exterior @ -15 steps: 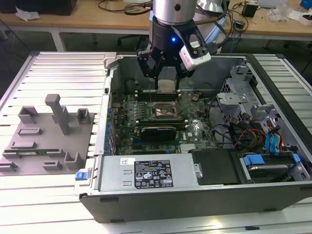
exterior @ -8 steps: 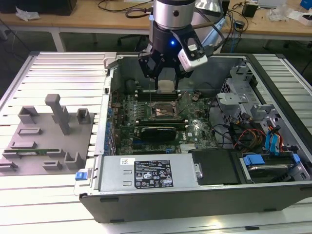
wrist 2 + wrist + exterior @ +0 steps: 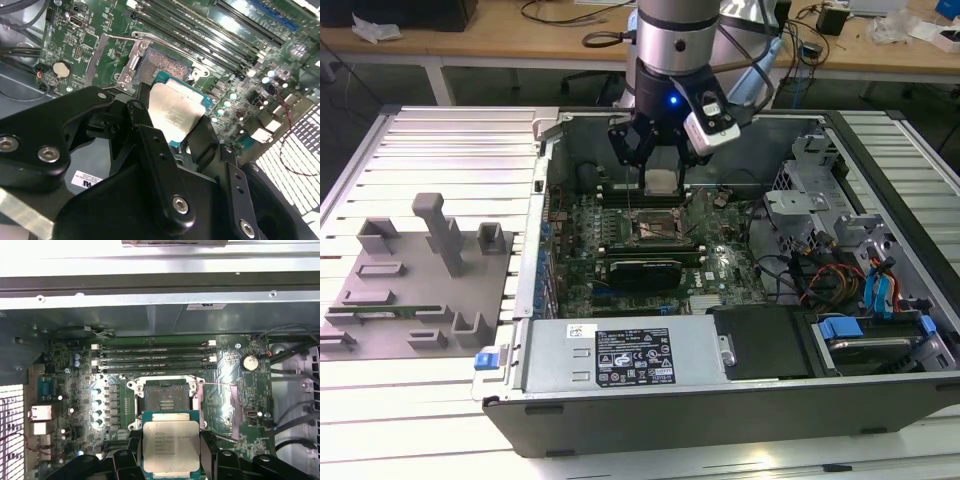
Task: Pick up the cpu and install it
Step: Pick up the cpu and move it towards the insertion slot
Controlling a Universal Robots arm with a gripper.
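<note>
Ribbed pale metal tabletop (image 3: 440, 400) w/ open black PC case (image 3: 620, 410). Black two-finger end effector (image 3: 660, 172) is clamped on the edges of the small flat silver-topped cpu (image 3: 171, 446), close above the open black-framed metal socket (image 3: 166, 395), prob. for alignment. Cpu lies level, metal top up; near-square, no clear long axis.

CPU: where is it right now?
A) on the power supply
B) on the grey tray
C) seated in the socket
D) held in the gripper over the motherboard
D: the gripper is shut on the cpu above the motherboard, and the socket is open and empty.
</note>
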